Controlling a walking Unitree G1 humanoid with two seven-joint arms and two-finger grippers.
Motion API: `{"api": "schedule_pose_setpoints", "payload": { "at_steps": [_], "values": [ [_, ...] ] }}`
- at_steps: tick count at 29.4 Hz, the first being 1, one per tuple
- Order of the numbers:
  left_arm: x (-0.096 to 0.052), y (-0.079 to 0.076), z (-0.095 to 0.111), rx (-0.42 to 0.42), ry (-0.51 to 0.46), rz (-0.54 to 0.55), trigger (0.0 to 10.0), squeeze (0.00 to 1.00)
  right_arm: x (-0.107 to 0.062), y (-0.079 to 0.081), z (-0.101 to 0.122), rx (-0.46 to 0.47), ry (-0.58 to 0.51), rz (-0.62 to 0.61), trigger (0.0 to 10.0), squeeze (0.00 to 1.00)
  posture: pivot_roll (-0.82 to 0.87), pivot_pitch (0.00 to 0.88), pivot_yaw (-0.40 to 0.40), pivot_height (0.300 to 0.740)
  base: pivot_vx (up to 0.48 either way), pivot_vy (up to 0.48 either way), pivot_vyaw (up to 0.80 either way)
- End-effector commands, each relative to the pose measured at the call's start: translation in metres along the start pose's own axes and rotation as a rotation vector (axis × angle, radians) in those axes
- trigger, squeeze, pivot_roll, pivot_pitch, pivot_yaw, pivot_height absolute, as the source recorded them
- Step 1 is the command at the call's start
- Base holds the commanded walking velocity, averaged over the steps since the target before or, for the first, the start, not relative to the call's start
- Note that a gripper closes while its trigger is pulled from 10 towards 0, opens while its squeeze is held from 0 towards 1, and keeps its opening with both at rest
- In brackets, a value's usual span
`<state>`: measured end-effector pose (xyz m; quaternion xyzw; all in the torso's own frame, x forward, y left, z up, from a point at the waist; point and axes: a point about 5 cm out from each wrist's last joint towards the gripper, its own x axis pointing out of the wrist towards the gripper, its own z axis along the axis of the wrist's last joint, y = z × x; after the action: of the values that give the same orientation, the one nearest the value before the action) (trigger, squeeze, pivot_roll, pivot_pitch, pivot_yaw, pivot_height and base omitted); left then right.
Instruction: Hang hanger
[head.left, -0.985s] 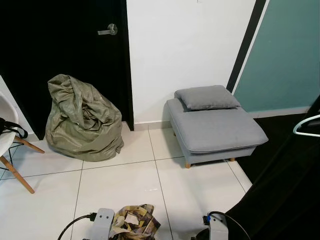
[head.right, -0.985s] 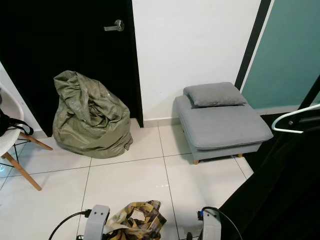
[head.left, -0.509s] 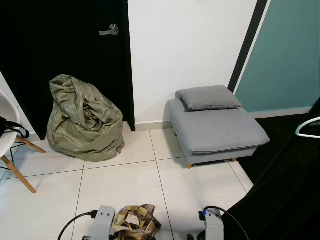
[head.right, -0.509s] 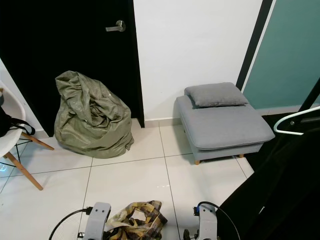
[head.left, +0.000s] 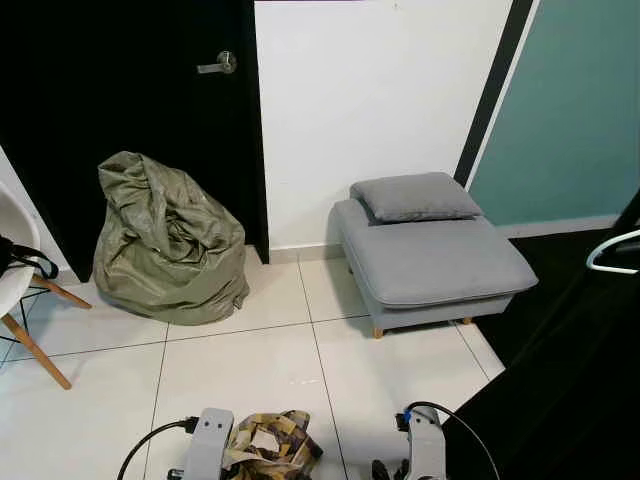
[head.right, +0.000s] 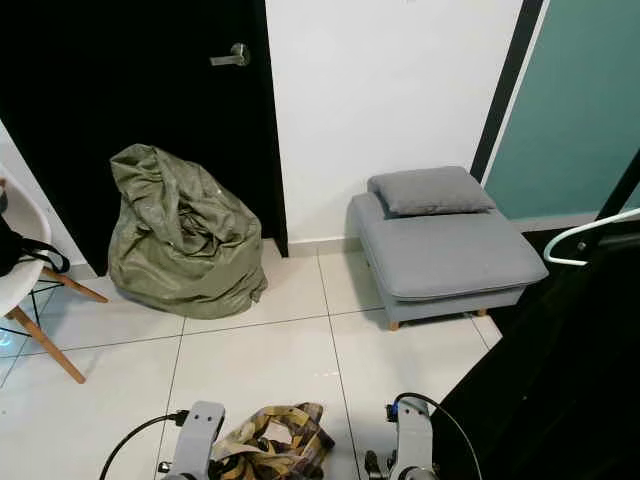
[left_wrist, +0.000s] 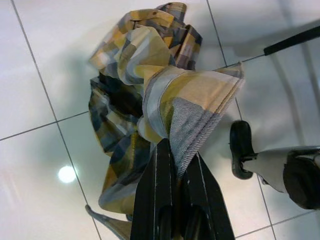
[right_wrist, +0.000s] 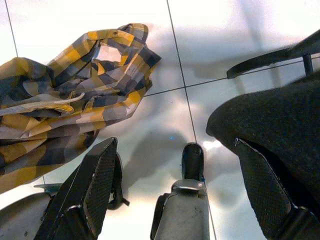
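Hanger (head.right: 590, 238): white and thin, way over at the right edge of the head views, poking out next to a big dark cloth (head.right: 560, 380). Looks like it sits up high, above the floor. Hard to tell what holds it up.

Probably light and stiff, and smooth, so likely to slip or swing if grabbed loosely. Best to pinch the straight bottom bar or the shoulder near the hook. Hook itself hidden, so no saying which way it points.

Left gripper (left_wrist: 175, 150): pinched tight on a yellow checked shirt (left_wrist: 150, 75), soft and floppy, hanging low over the white tiles. Right gripper (right_wrist: 175, 145): spread wide, holding nothing, down low near the dark cloth and well apart from the hanger.
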<state>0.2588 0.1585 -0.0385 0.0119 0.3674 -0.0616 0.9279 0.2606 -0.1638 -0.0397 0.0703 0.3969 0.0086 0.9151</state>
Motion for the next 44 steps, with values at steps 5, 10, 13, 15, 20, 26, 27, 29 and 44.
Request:
{"api": "schedule_pose_setpoints", "payload": {
  "at_steps": [5,10,13,15,20,26,27,29,44],
  "values": [
    [0.0,-0.005,-0.006,-0.011,0.036,-0.011,10.0,0.0,-0.001,-0.002,-0.009,0.001,0.041,-0.003,10.0,0.0,0.04,0.099,0.006,0.74,0.0,0.0,0.0],
    [0.001,-0.006,-0.005,-0.023,0.039,-0.011,10.0,0.0,-0.001,-0.007,-0.005,-0.025,0.042,-0.022,10.0,0.0,0.04,0.098,-0.009,0.74,0.0,0.0,0.0],
    [0.002,-0.008,-0.001,-0.045,0.028,-0.01,10.0,0.0,-0.002,-0.013,-0.002,-0.01,0.027,-0.038,10.0,0.0,0.03,0.092,-0.006,0.74,0.0,0.0,0.0],
    [0.002,-0.01,0.0,-0.033,0.025,-0.017,10.0,0.0,-0.002,-0.014,-0.001,-0.009,0.024,-0.04,10.0,0.0,0.03,0.092,-0.006,0.74,0.0,0.0,0.0],
    [0.003,-0.014,0.0,-0.001,0.027,-0.031,10.0,0.0,-0.002,-0.016,0.002,0.009,0.009,-0.043,10.0,0.0,0.03,0.094,-0.006,0.74,0.0,0.0,0.0],
    [0.002,-0.014,-0.003,-0.006,0.037,-0.028,10.0,0.0,-0.001,-0.007,0.006,0.023,-0.003,-0.012,10.0,0.0,0.04,0.104,-0.006,0.74,0.0,0.0,0.0],
    [0.001,-0.011,-0.006,-0.04,0.043,-0.015,10.0,0.0,0.0,-0.005,0.012,0.009,0.004,0.006,10.0,0.0,0.05,0.115,-0.009,0.74,0.0,0.0,0.0],
    [0.001,-0.01,-0.006,-0.059,0.043,-0.007,10.0,0.0,0.0,-0.007,0.011,-0.029,0.027,0.013,10.0,0.0,0.05,0.113,-0.014,0.74,0.0,0.0,0.0],
    [-0.001,-0.002,-0.012,-0.042,0.06,0.012,10.0,0.0,-0.005,-0.024,-0.02,0.048,0.132,-0.08,10.0,0.0,0.05,0.113,-0.016,0.74,0.0,0.0,0.0]
  ]
}}
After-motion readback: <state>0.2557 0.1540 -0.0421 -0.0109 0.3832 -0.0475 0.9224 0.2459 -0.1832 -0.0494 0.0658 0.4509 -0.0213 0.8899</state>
